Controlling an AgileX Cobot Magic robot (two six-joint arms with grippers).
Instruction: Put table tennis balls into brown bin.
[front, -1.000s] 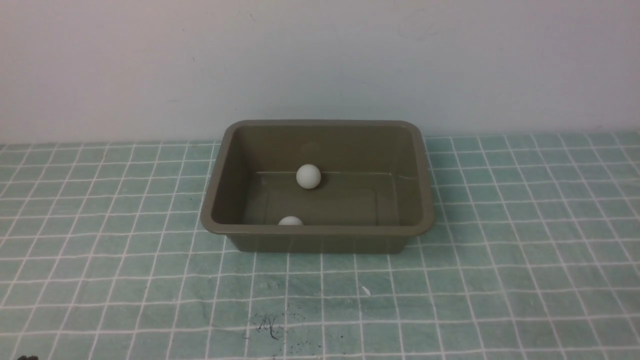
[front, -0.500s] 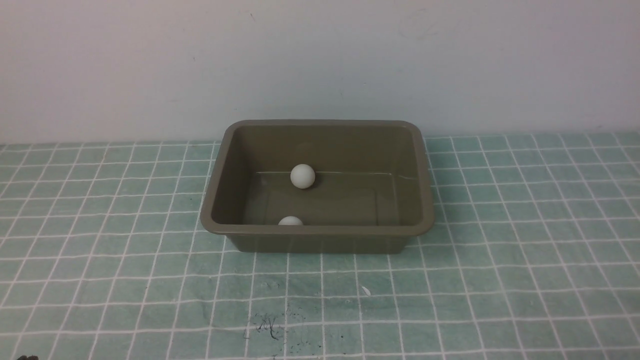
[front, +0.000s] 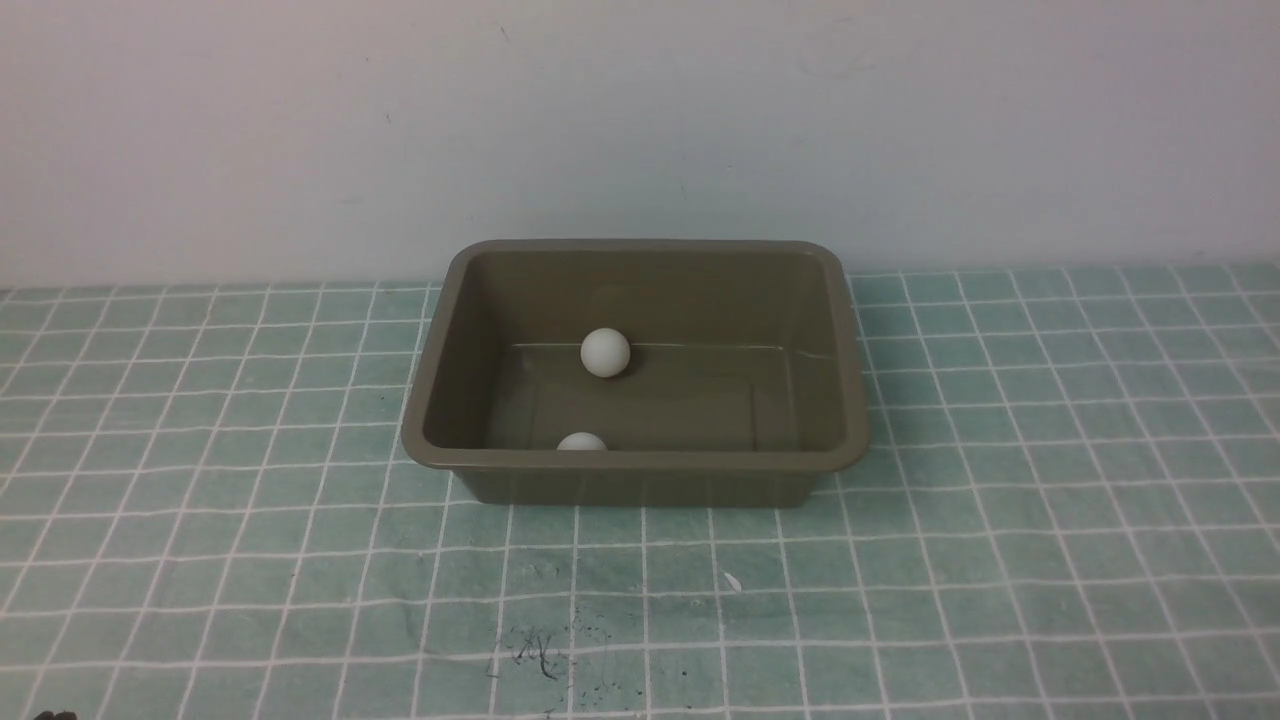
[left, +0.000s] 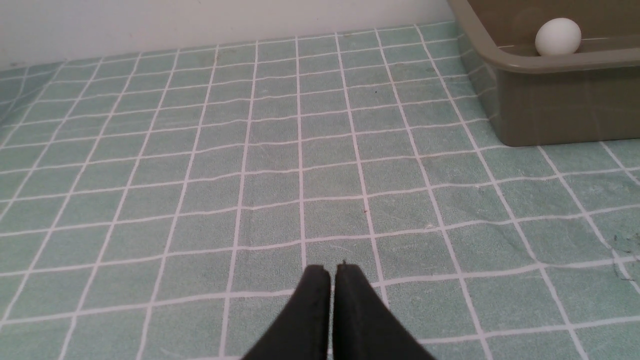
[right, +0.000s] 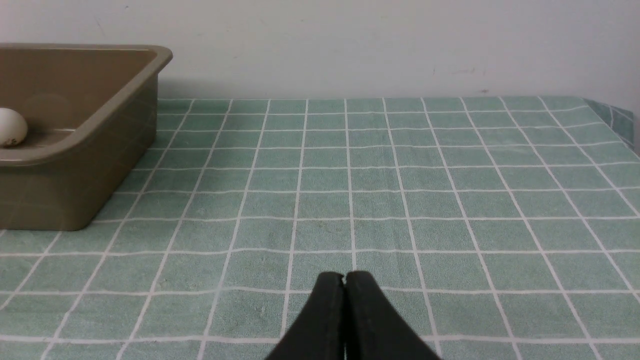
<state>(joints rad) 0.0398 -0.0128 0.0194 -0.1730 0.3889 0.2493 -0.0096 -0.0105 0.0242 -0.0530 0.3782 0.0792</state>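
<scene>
Both hands are closed on nothing: our left hand (left: 332, 270) shows its two dark fingers pressed tip to tip low over the bench, and our right hand (right: 344, 277) shows the same, each with only checked cloth beneath it. Neither hand appears in the front view.

Two white table tennis balls lie inside the brown bin (front: 850, 350). We see the far ball (front: 605, 352) resting on the bin's floor against the back wall, a little left of the middle. The near ball (front: 581, 442) sits close under the front wall, and only its top shows above the front rim. The two balls are apart from each other, one roughly behind the other.

From the left wrist view, the bin's corner and one ball (left: 558, 36) show beyond the rim; from the right wrist view, one ball (right: 11, 127) peeks in at the frame's edge, inside the bin.

The bin stands upright on the bench (front: 1000, 560), which is covered in a pale green cloth with a white grid. Its back rim lies near a plain light wall (front: 640, 120). A few dark scuff marks (front: 535, 650) stain the cloth in front of the bin.
</scene>
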